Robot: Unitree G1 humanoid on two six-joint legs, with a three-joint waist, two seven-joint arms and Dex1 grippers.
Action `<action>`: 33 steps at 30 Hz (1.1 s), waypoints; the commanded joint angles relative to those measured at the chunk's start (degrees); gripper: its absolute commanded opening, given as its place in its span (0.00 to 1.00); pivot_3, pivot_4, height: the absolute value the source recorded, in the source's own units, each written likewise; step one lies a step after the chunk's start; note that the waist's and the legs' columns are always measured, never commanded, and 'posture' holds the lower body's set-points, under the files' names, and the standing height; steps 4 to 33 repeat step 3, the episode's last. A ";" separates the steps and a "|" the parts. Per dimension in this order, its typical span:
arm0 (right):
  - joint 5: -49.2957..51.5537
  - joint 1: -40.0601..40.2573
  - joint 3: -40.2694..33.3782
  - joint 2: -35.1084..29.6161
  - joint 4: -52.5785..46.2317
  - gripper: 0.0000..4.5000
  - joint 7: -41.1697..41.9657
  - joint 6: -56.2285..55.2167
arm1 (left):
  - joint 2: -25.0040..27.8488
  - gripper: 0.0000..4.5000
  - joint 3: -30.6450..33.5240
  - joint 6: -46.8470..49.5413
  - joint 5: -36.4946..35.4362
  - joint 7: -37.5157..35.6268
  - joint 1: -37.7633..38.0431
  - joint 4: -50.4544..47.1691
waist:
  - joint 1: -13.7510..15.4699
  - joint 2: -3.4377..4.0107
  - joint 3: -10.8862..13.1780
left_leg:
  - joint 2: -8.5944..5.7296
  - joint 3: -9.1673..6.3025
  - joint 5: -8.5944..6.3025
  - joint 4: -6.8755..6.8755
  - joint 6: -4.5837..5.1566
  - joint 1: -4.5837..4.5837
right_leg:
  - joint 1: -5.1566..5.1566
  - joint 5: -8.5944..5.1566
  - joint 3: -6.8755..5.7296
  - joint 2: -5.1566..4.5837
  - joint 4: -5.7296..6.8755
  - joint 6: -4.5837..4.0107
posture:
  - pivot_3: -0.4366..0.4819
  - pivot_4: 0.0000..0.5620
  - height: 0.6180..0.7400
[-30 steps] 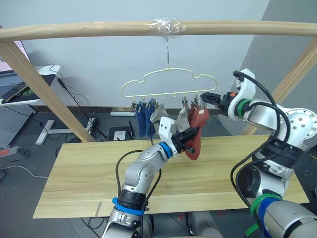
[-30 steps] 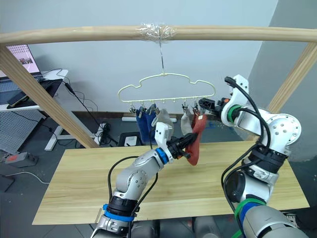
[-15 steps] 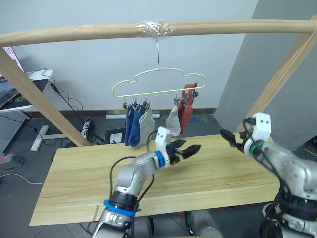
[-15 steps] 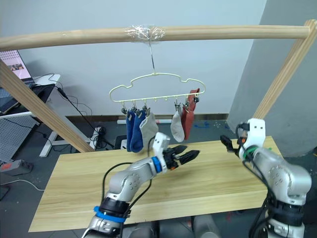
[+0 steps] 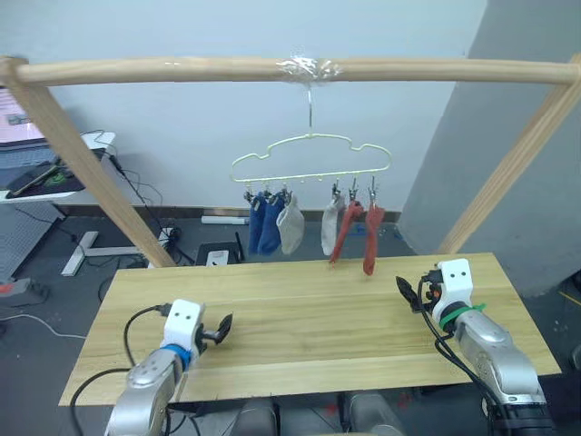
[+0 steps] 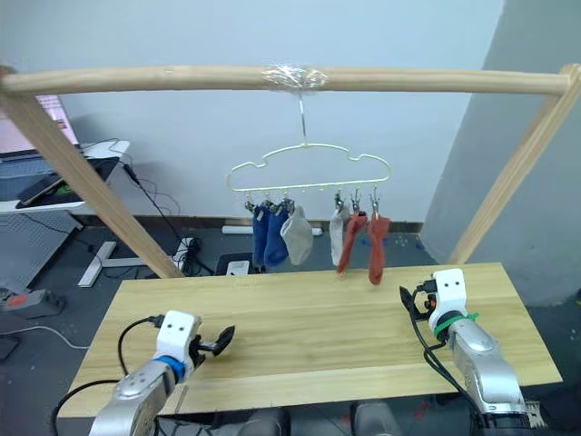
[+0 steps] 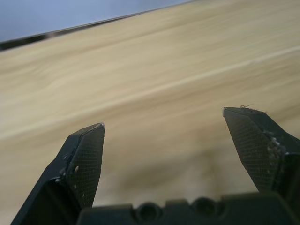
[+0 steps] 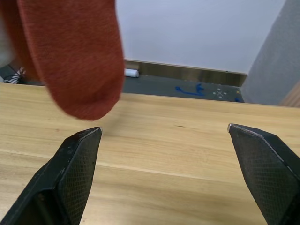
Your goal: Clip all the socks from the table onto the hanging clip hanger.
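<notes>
Rust-red, light grey and blue, all 6 short fabric socks hang from the row of small metal clips on the thin pale yellow-green wire clip hanger (image 5: 310,156), which is hooked on the taped middle of the thick wooden pole (image 5: 182,69). From my seat I count 2 blue socks (image 5: 264,223) and 1 grey sock (image 5: 290,229) bunched at the hanger's left end, then the other grey sock (image 5: 331,230) and the 2 rust-red socks (image 5: 370,236) at its right end, 1 of them slanting across towards the grey. I see no sock on the wide light wooden plank table (image 5: 309,318), so I judge the clipping done. My left gripper (image 5: 221,331) sits low over the table's near left part, its 2 black fingers spread wide with nothing between them; the left wrist view shows bare wood in the gap. My right gripper (image 5: 405,291) rests near the table's right edge, likewise parted wide and empty, with the toe of a rust-red sock (image 8: 75,51) dangling above the table ahead of it. These socks are light, limp and easily crumpled, so they would droop from any pinch; if 1 needed resetting I would take it by the cuff hem close to its clip, where the fabric is doubled and least likely to slide out.
</notes>
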 commanded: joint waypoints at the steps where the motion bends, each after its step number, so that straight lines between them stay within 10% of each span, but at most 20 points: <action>1: -1.37 -1.54 -1.32 -0.41 2.76 1.00 0.79 -3.21 | -0.28 1.00 2.25 -4.28 -0.21 0.10 -1.47 1.94 | 0.71 0.06 -0.52 | 0.02 0.03 0.00 0.00 0.00 0.04 | 0.03 0.00 -0.01 0.00 0.00 -0.02 | 0.50 0.00 1.00; 33: -1.77 -2.66 -1.37 -0.71 5.13 1.00 1.42 -4.41 | -0.55 1.00 2.98 -3.97 -1.29 -0.35 -3.02 2.58 | 0.96 0.05 -0.68 | 0.04 0.08 0.00 0.01 0.00 0.20 | 0.18 -0.01 -0.01 0.00 0.00 -0.03 | 0.51 0.00 1.00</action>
